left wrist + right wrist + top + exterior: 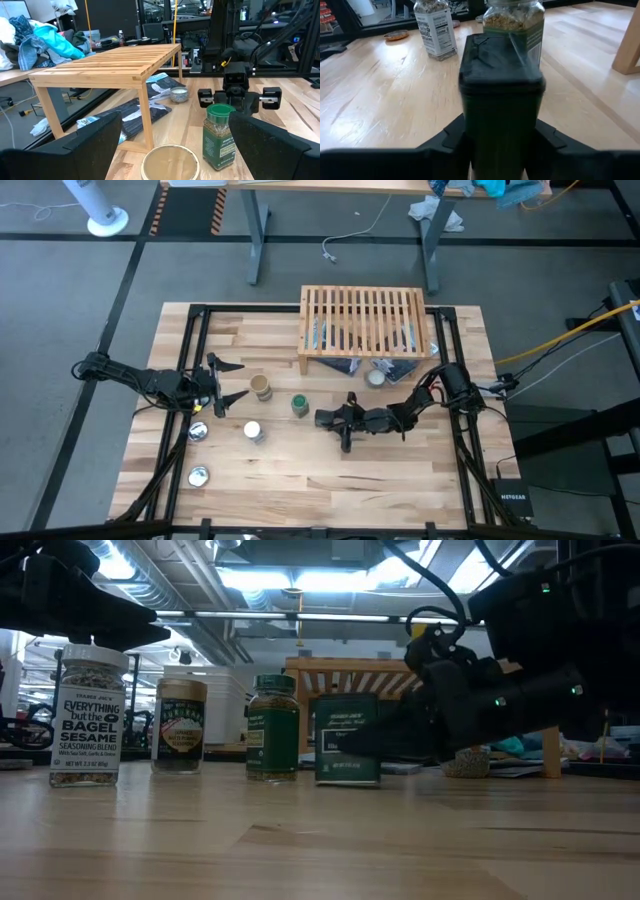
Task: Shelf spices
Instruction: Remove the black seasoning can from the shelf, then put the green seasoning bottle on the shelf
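Note:
Four spices stand upright on the table in front of the shelf (365, 330). These are the white-capped jar (253, 431), the tan-brown jar (262, 388), the green-lidded jar (299, 404) and the dark tin (325, 418). My right gripper (336, 420) reaches in from the table's right and is shut on the tin (501, 85). My left gripper (240, 380) is open and level, just left of the tan-brown jar (170, 162). The jar's lid shows between and just ahead of its fingers, untouched. In the low view the jars (90, 715) (180, 725) (272, 727) and the tin (347, 738) stand in a row. My right gripper pinches the dark tin between its two fingers (547, 142), on two opposite side walls (532, 125) of the lower body. The fingers come in level from the table's right. The tin is upright, and its base (347, 780) looks to be at the table top.
Dark packets (345, 365) and a small silver bowl (376, 377) lie under the shelf's front edge. Two flat silver round pieces (198, 432) (198, 475) lie near the left arm. Bare tabletop (330, 480) stretches toward the near edge.

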